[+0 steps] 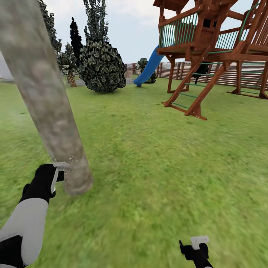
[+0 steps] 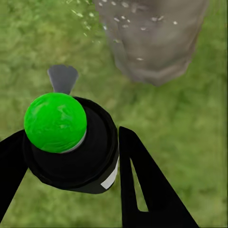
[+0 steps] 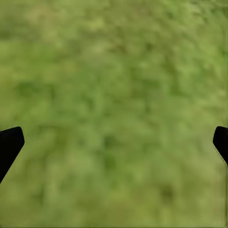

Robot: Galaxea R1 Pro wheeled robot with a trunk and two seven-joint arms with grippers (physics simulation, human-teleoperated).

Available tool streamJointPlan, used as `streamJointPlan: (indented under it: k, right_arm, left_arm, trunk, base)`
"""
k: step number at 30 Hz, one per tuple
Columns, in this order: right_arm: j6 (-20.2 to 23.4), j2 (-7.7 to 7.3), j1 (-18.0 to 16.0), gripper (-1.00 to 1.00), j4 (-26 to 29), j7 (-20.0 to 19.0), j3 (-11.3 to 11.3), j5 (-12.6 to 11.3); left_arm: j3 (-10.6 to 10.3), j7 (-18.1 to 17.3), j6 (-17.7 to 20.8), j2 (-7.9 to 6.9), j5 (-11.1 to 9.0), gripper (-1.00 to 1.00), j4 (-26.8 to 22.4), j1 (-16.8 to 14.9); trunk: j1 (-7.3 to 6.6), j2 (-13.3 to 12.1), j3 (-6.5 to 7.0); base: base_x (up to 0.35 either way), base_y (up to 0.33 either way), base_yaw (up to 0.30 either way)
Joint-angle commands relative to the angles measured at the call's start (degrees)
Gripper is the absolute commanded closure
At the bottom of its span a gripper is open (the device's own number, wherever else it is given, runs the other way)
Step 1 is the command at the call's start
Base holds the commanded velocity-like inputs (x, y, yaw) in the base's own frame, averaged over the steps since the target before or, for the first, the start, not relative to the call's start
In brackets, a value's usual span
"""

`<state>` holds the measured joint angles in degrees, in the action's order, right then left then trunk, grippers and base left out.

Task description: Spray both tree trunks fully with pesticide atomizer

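At the foot of a pale tree trunk (image 1: 44, 100) on the garden lawn (image 1: 156, 156): my left gripper (image 2: 71, 156) is clenched round the pesticide atomizer (image 2: 71, 142), black body w/ green cap, grey nozzle aimed toward the trunk base. Whitish specks of pesticide (image 2: 121, 19) dot the bark low down & drift just beside it in the left wrist view. Head view puts the left gripper (image 1: 50, 178) right next to the trunk's flared bottom, nozzle near the bark; whether it touches, can't tell.

My right gripper (image 1: 197, 247) hangs low over bare grass, fingers spread wide, holding nothing.

Judgement: spraying is mid-way on this trunk, specks seen only near the base. To do it well I'd keep the nozzle square to the bark, sweep upward slowly, then work round the far side, which is hidden from me. Risk: too close & the cloud stays narrow; tilt off & it lands on grass. Second tree is yet to do, as far as I can judge. Wooden play tower (image 1: 216, 48) w/ blue slide (image 1: 149, 69) stands well apart.
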<state>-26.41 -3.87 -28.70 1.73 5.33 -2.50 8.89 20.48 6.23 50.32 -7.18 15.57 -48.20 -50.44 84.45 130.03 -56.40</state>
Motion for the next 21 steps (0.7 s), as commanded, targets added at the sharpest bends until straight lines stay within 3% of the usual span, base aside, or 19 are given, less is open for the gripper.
streamJointPlan:
  k: [1, 21]
  right_arm:
    - [-0.13, 0.01, -0.04, -1.00, -0.06, 0.29, -0.28, 0.61]
    - [-0.13, 0.01, -0.04, -1.00, -0.06, 0.29, -0.24, 0.61]
  left_arm:
    - [0.01, 0.27, 0.17, 0.50, 0.16, 1.00, 0.07, 0.01]
    - [0.00, 0.53, 0.04, 0.85, 0.17, 1.00, 0.74, 0.06]
  trunk:
    - [0.00, 0.02, -0.05]
    - [0.00, 0.02, -0.05]
  base:
    - [0.133, -0.226, 0.001]
    - [0.114, -0.254, 0.000]
